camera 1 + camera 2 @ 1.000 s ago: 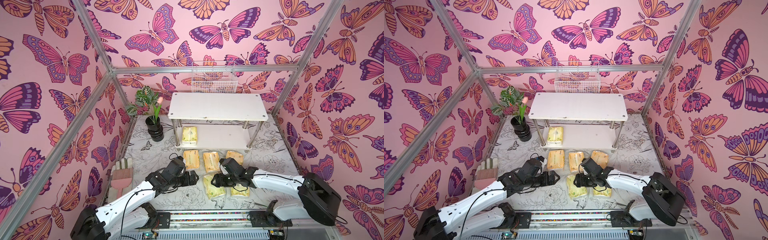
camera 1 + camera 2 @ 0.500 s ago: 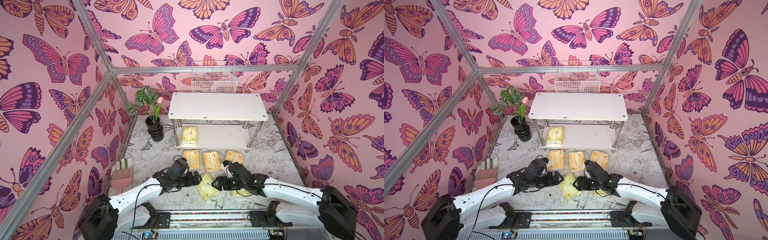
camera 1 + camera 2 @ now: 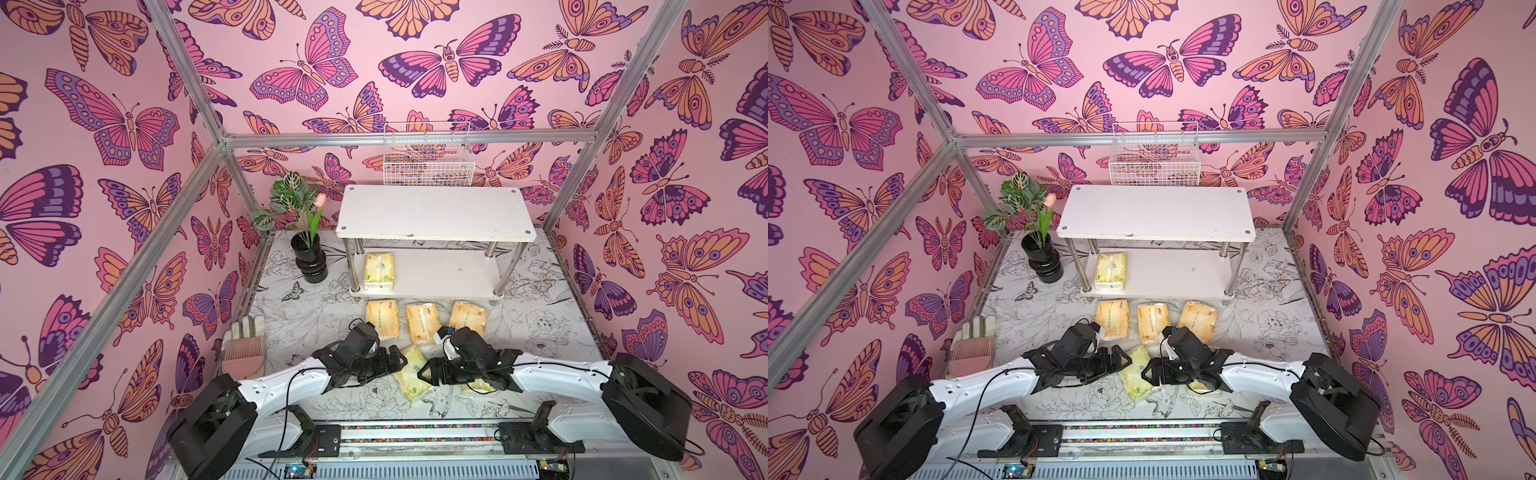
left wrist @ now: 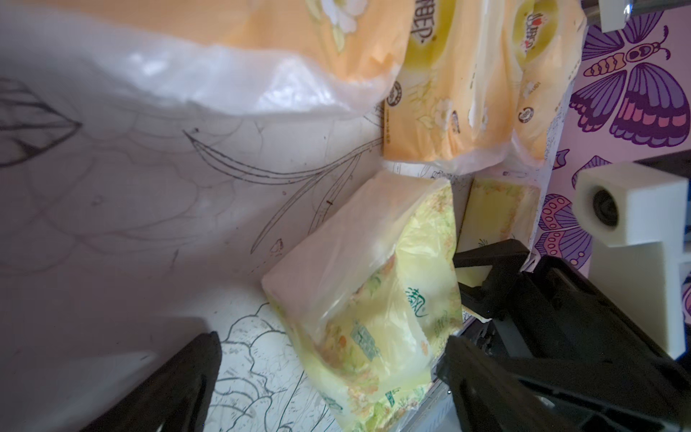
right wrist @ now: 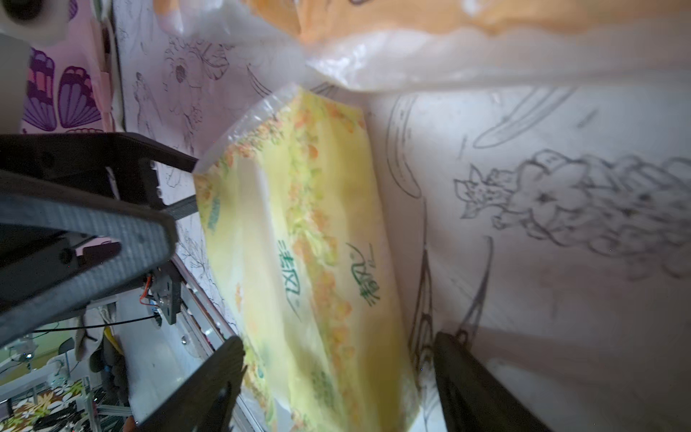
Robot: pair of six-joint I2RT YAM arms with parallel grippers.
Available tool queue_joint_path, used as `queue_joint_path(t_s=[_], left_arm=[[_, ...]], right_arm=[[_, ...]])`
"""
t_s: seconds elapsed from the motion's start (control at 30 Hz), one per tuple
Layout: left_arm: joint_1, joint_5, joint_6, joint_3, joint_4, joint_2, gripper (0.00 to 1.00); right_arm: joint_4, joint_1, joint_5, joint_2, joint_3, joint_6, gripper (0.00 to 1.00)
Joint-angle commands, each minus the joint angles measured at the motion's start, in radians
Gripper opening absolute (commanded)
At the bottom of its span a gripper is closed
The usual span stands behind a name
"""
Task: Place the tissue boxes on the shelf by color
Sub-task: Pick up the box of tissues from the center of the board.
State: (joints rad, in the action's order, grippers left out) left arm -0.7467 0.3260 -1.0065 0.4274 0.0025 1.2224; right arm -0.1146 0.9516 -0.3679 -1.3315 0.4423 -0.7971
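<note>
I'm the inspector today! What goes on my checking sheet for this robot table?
Surface: flower-print cloth.
Job's things: first green pack on the shelf, lower tier; three orange packs in front of it; middle green pack between the claws; last green pack partly under the right arm.
Clutter: potted plant, brush, glove, wire basket.
Claws: left claw open; right claw open.
Cables: black cables along both arms.
Surroundings: butterfly walls, metal frame.

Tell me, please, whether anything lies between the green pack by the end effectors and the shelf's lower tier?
Yes: three orange packs lie in a row on the table, right in front of the shelf, between the green pack and the lower tier. Lifted over them, the pack would probably pass freely.
</note>
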Motion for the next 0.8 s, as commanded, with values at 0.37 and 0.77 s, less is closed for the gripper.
queue_joint_path(t_s=[0.37,0.77], left_arm=[[-0.011,0.042,-0.063,-0.031,0.232,0.14,1.0],[-0.025,0.034,-0.069,-0.04,0.252,0.144,1.0]], right_arm=[[-0.313,0.006,-0.179,-0.041,-0.123,-0.148,0.73],[-0.413,0.006,-0.197,-0.093,-0.13,-0.188,0.38]])
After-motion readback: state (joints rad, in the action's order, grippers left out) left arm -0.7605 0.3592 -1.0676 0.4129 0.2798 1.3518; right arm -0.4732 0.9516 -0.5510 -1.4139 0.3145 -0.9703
